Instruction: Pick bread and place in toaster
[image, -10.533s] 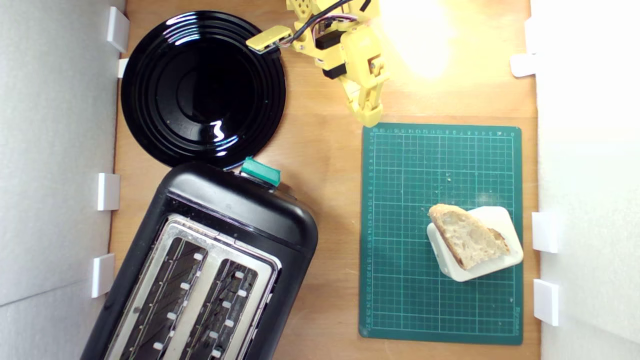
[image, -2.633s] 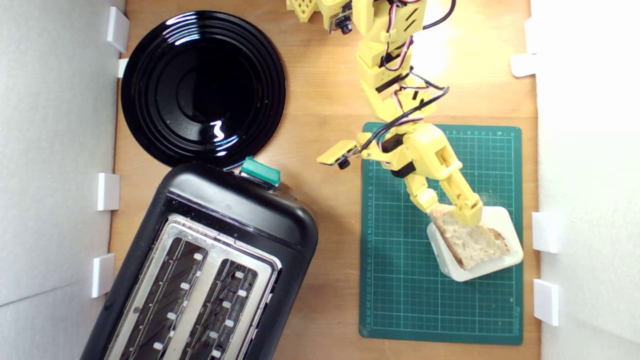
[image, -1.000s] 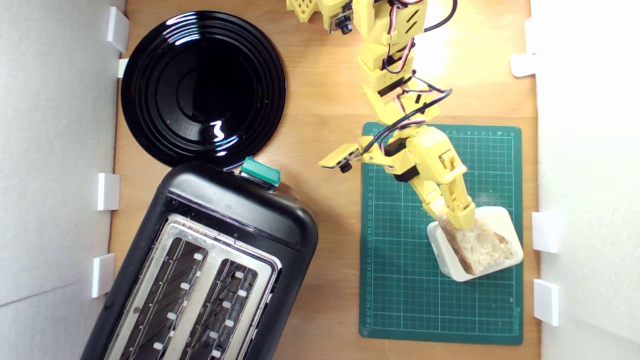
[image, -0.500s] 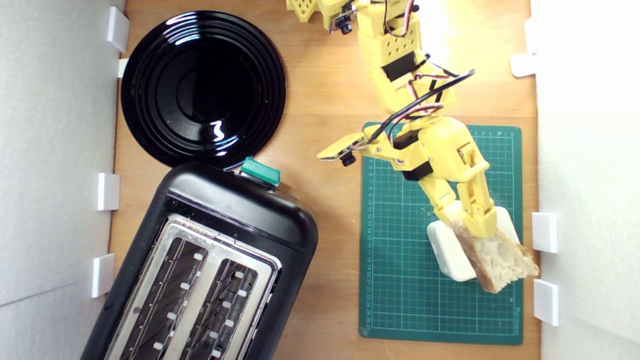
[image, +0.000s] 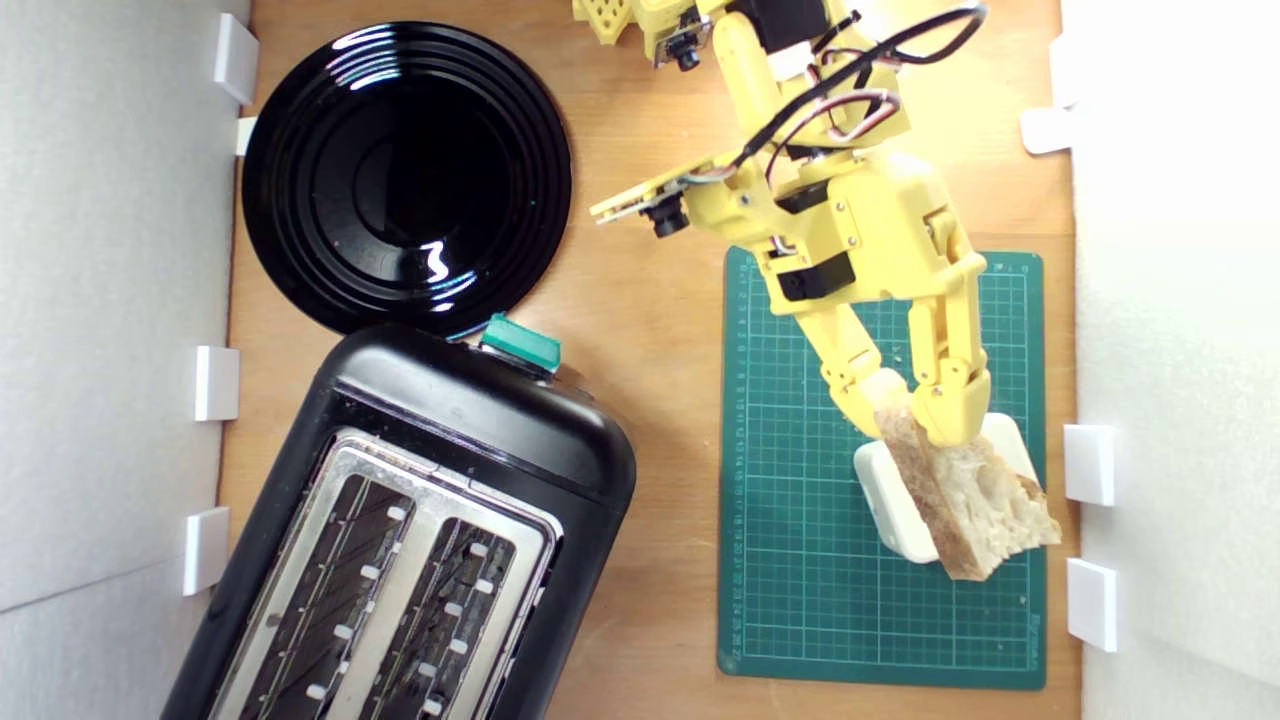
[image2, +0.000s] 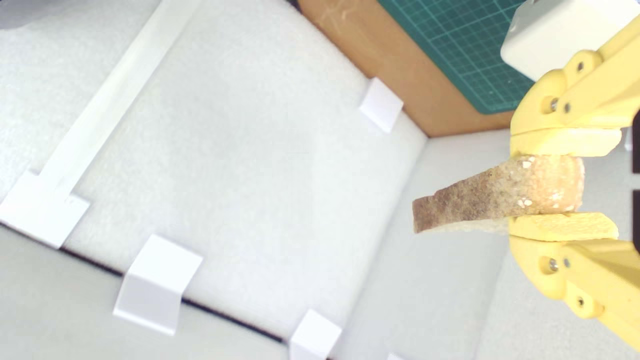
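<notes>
Yellow gripper (image: 915, 415) clamps the bread (image: 975, 505) by its crust end, raised over the white block (image: 885, 500) at exterior view's right. Carry step, I'd say; next it needs a swing across to the toaster (image: 420, 540), w/ slice lined up to a slot.

Highlights are seen on the black plate (image: 405, 180) in the exterior view. Both views are bright; the wrist view is overexposed.

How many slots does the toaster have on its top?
2. Both lie side by side in the toaster's silver top plate: one slot toward the exterior view's left, the other toward its right.
</notes>
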